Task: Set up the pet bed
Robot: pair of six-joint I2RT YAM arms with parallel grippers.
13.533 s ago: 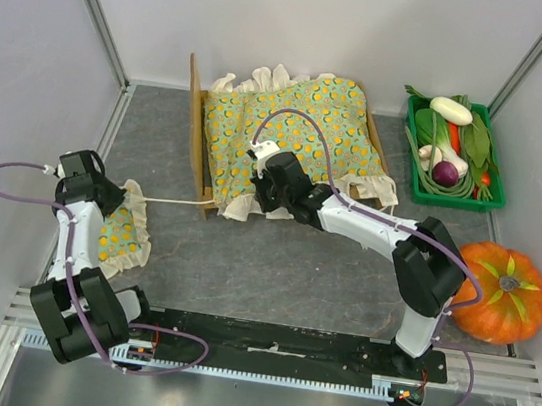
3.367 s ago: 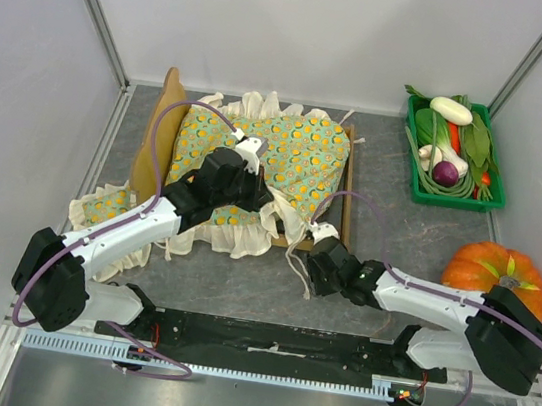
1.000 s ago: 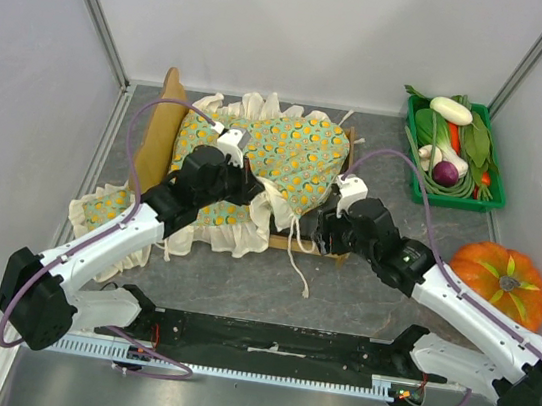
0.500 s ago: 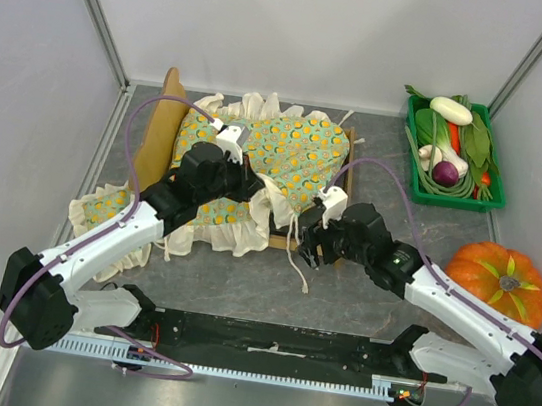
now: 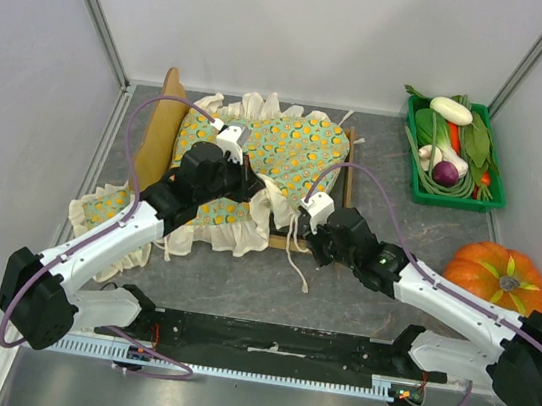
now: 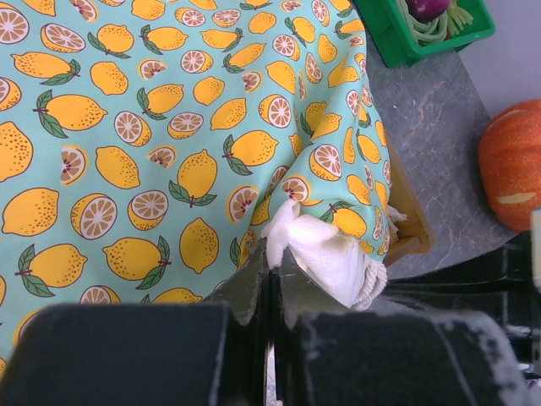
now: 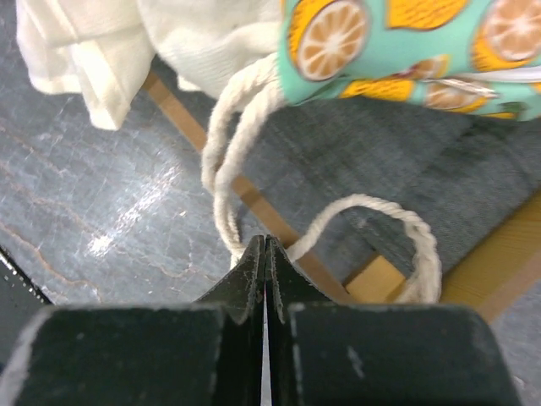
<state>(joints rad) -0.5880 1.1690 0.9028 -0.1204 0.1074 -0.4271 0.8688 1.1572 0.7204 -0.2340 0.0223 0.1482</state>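
Observation:
The pet bed's arched wooden headboard (image 5: 161, 127) stands at the left and its frame rail (image 5: 347, 178) shows at the right. The green lemon-print cushion (image 5: 288, 150) lies over the bed. My left gripper (image 5: 252, 189) is shut on the cushion's white frill (image 6: 325, 254) at the near edge. My right gripper (image 5: 309, 231) is shut at the bed's near right corner, with its tips (image 7: 266, 245) at a white cord (image 7: 221, 169) hanging from the cushion. The cord passes under the tips, and no cord shows between the jaws. The wooden rail (image 7: 182, 118) and the grey base (image 7: 380, 169) show there.
The small matching pillow (image 5: 103, 210) lies at the left by the headboard. A green crate of vegetables (image 5: 457, 153) stands at the back right, and an orange pumpkin (image 5: 502, 281) sits at the right. Loose cord ends (image 5: 304, 283) trail onto the table in front of the bed.
My right gripper has swung left along the bed's near edge to the hanging cord. My left gripper still holds the frill in the same place.

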